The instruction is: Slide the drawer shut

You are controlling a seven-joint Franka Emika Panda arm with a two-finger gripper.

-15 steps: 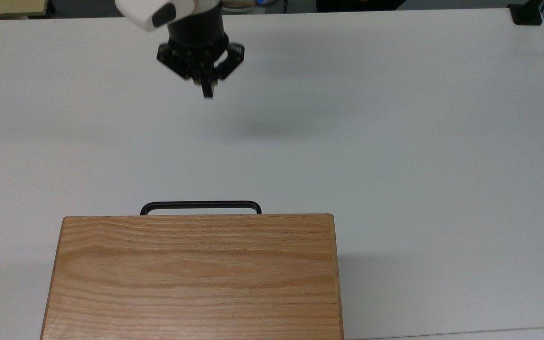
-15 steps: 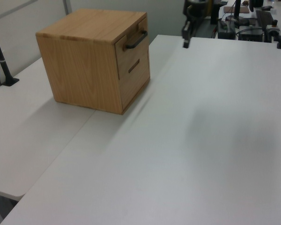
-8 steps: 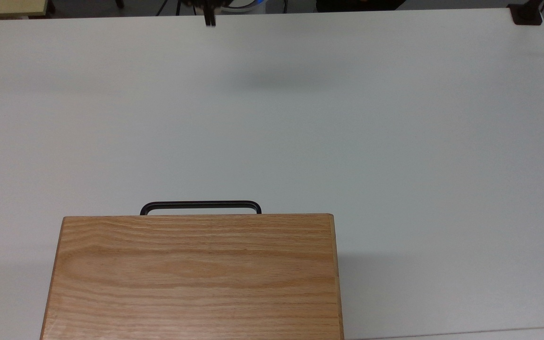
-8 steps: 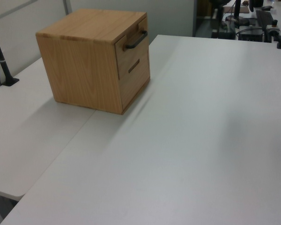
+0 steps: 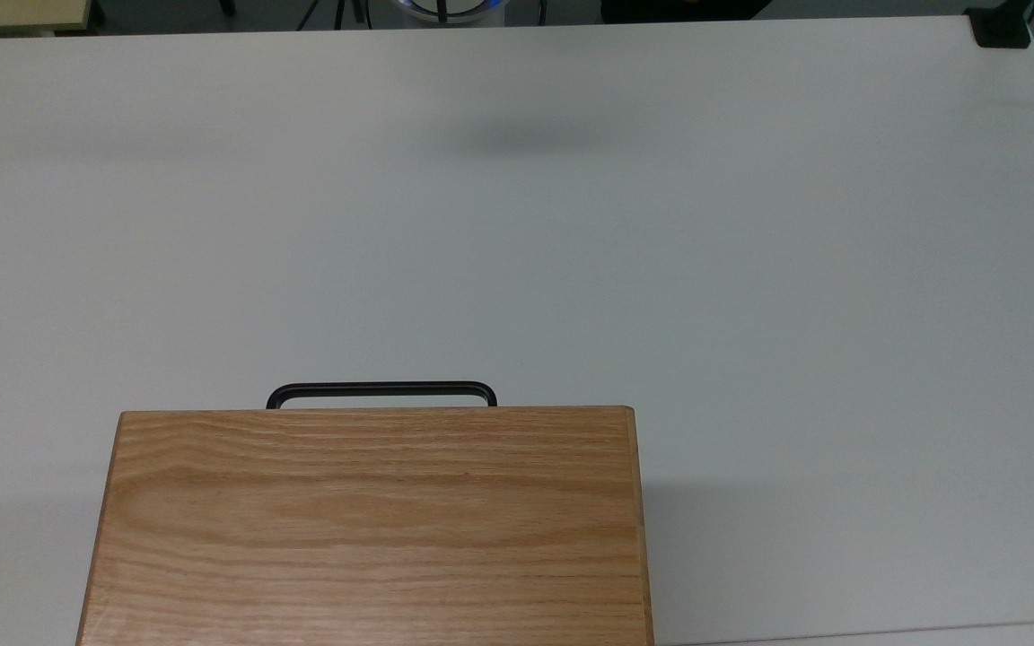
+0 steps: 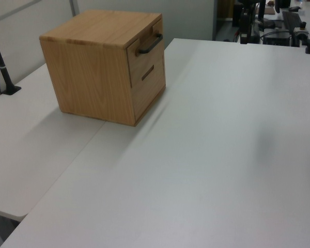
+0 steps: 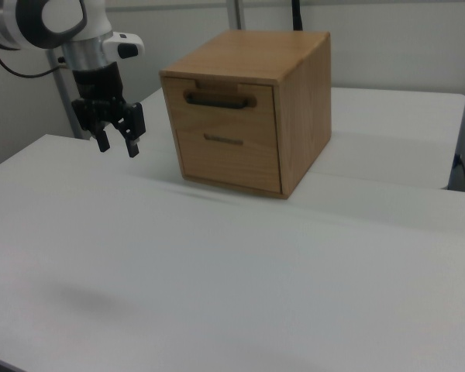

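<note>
In the top view, the cabinet (image 5: 373,529) stands at the near edge of the white table (image 5: 750,224). Just past the far edge of its oak top shows the black handle (image 5: 381,388) of the drawer, lying parallel to that edge. In the left view, the cabinet sits toward the left view's upper left on the table. The drawer (image 6: 143,58) is the upper of 2 fronts, with its handle bar across it, and the lower front (image 6: 149,89) carries a short dark slot. The drawer's panel sits about level with the lower front. A thin black post (image 6: 1,64) stands on the table at the left view's left edge. In the right view, the gripper (image 7: 116,143) hangs from the white arm (image 7: 54,19), pointing down above the table and touching nothing. It is open, with a clear gap between its fingers. The drawer lies to the right view's right of the gripper, at about the gripper's own height and apart from it, pushed into the top of the cabinet with its handle facing the camera. The lower front sits below the level of the gripper's tips.
</note>
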